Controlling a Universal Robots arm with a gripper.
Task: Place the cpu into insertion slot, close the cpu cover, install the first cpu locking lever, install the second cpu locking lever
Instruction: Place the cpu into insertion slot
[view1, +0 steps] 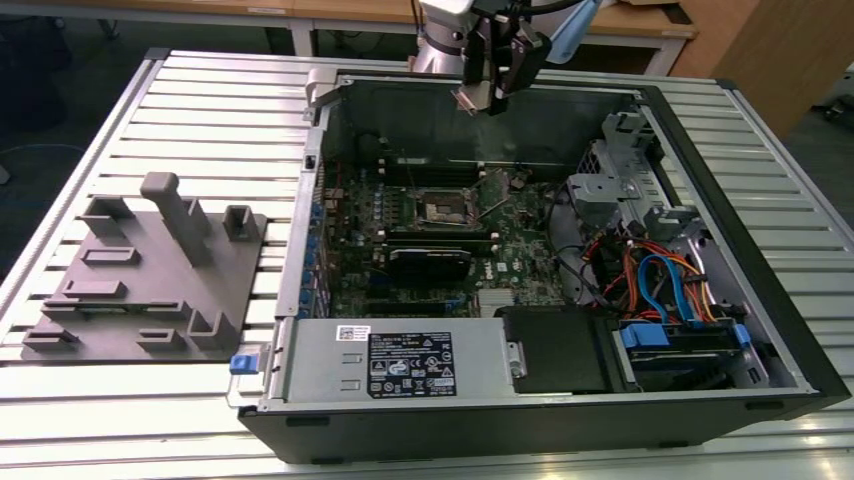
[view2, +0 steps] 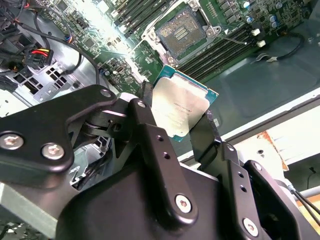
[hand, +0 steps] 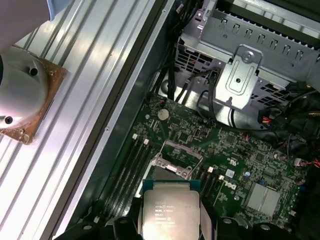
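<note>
My gripper (view1: 483, 98) hangs above the rear wall of the open computer case, shut on the cpu (view1: 467, 97). In both wrist views the cpu (view2: 182, 107) (hand: 171, 210) is a flat square chip with a silver-grey top and a green edge, clamped between two black fingers (view2: 145, 107). Below it, on the green board, the insertion slot (view1: 441, 207) (view2: 180, 32) lies open, a dark square with a silvery rim. In the first wrist view the cpu hides part of the slot (hand: 174, 159). I cannot tell the cpu cover apart from the rim. A thin metal rod (view2: 234, 39) lies beside the slot.
The case walls (view1: 310, 200) surround the board. A drive cage and coloured cables (view1: 667, 280) fill the exterior view's right, and a labelled grey box (view1: 387, 360) sits at the front. A long black module (view1: 427, 262) lies near the slot. A grey fixture plate (view1: 147, 270) stands on the slatted table.
</note>
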